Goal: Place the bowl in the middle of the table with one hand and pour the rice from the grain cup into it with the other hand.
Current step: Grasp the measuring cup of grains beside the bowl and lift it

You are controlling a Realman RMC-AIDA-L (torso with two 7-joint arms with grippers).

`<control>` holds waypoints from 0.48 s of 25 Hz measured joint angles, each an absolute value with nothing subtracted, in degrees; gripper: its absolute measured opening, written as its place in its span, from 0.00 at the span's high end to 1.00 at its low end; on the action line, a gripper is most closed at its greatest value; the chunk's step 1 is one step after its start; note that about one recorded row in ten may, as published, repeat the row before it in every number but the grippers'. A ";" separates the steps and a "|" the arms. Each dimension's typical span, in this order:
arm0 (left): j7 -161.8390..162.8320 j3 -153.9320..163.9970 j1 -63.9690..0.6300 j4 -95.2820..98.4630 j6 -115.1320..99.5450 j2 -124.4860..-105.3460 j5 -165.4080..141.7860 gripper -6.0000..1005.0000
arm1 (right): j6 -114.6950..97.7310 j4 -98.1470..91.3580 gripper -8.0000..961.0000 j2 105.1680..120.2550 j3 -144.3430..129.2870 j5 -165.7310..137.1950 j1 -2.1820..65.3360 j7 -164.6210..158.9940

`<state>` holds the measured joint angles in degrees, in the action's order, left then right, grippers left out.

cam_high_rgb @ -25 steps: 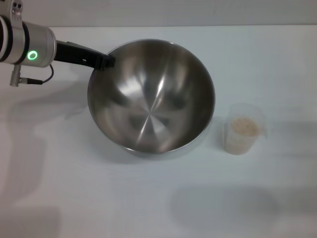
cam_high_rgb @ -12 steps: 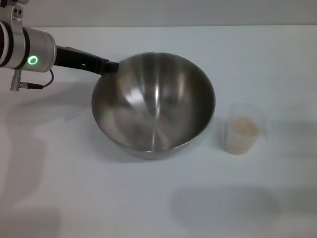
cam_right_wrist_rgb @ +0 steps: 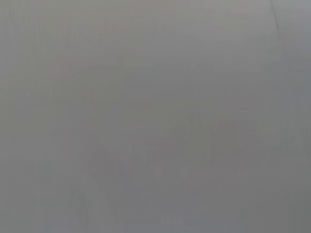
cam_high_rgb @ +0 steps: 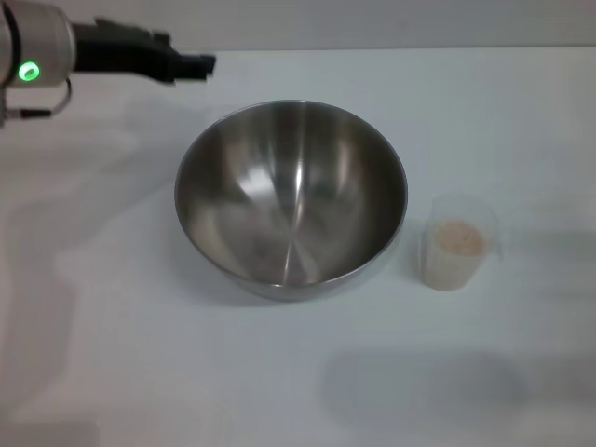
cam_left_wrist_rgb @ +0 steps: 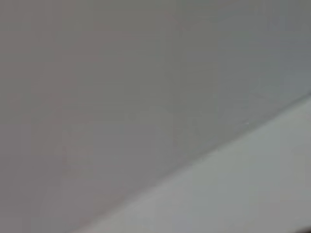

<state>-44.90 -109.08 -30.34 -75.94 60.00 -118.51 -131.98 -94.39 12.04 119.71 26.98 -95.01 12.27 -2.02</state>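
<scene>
The steel bowl (cam_high_rgb: 291, 200) stands upright and empty in the middle of the white table (cam_high_rgb: 140, 354). The clear grain cup (cam_high_rgb: 454, 244) stands just right of the bowl, apart from it, with pale rice (cam_high_rgb: 460, 238) inside. My left gripper (cam_high_rgb: 200, 65) is at the far left, beyond the bowl's far-left rim and clear of it, open and holding nothing. My right gripper is out of view. Both wrist views show only blank grey surface.
A soft shadow lies on the table at the front right (cam_high_rgb: 419, 386). The table's far edge runs along the top of the head view.
My left gripper has let go of the bowl's far-left rim and pulled back up and away to the far left. The bowl has settled level. The cup has not moved.
</scene>
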 joint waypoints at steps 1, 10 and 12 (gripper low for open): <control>-45.65 -108.15 -29.03 -77.75 58.05 -118.54 -131.99 0.44 | -94.39 12.03 0.12 119.71 26.98 -95.01 12.20 -2.02; -55.32 -78.56 -4.73 -86.44 -4.28 -118.28 -133.04 0.14 | -95.24 12.04 0.13 119.68 26.03 -95.01 11.49 -2.02; -54.89 -73.76 -2.96 -81.69 -20.98 -118.28 -134.55 0.14 | -96.51 12.01 0.13 119.71 24.27 -95.01 11.15 -2.01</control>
